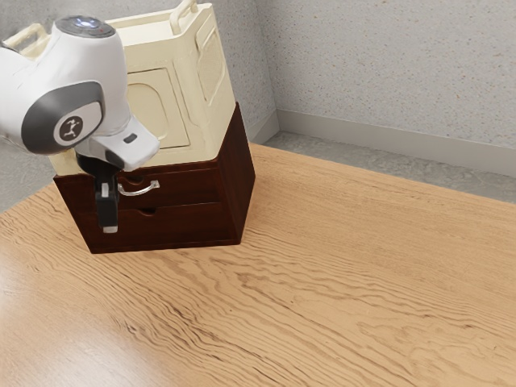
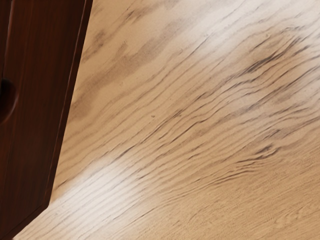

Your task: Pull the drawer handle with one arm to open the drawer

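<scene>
Evidently you have the claw [image 1: 110, 229] hanging at the left of the exterior view, tip downward, in front of the dark cabinet [image 1: 243, 165] and beside the left end of the handle [image 1: 143, 190]. That pose makes sense for a pull: from the front, you could bring it onto the bar and then draw straight away from the cabinet. You probably need a small sideways and upward correction first, since the tip hangs lower than the bar. Whether the claw is wide or narrow I cannot tell, nor whether it touches the handle; from this angle the arm [image 1: 109, 68] crowds that corner, so the gap is hard to judge fairly. The wrist view gives you cabinet wood and counter [image 2: 190, 125], which suggests the hand is tipped down past the bar.

Your handle sits left of centre in the exterior view, a slim, silvery, bowed pull with a bright shine, mounted on the upper drawer [image 1: 193, 187]. That drawer's front is deep red-brown wood with a notch in its top edge, and it looks flush, so shut. The lower drawer [image 1: 179, 226] has a similar notch. The cream case [image 1: 153, 105] rests on the cabinet, perhaps steadying it as you pull.
</scene>
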